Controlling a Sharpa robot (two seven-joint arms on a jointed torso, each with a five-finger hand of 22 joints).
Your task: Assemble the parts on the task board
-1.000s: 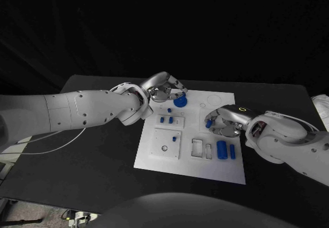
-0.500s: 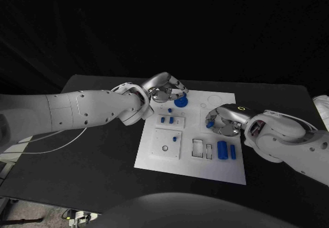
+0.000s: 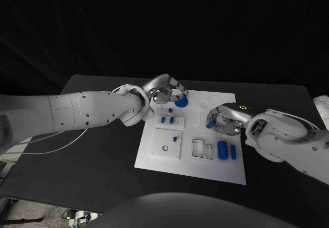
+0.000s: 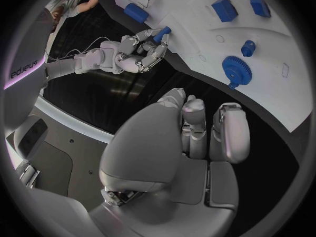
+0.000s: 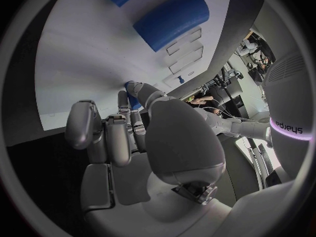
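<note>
Head view, board: white task board (image 3: 164,159) in the middle of the black table (image 3: 89,156).
Head view, left hand: left hand (image 3: 164,89) over the board's far left corner, fingers curled in, nothing visibly held; blue gear (image 3: 181,101) just beside it on the board.
Head view, right hand: right hand (image 3: 225,121) above the board's right half, pinching a small blue peg (image 3: 210,123).
Head view, parts: large blue cylinder (image 3: 222,149) and a thinner one (image 3: 233,151) lie side by side near the right edge.
Left wrist view: own fingers folded together, empty; gear (image 4: 234,68) on the board; right hand (image 4: 141,47) holds the peg (image 4: 161,33).
Right wrist view: fingers closed round the peg (image 5: 134,96), tip at the board surface; large cylinder (image 5: 171,20) well apart.
</note>
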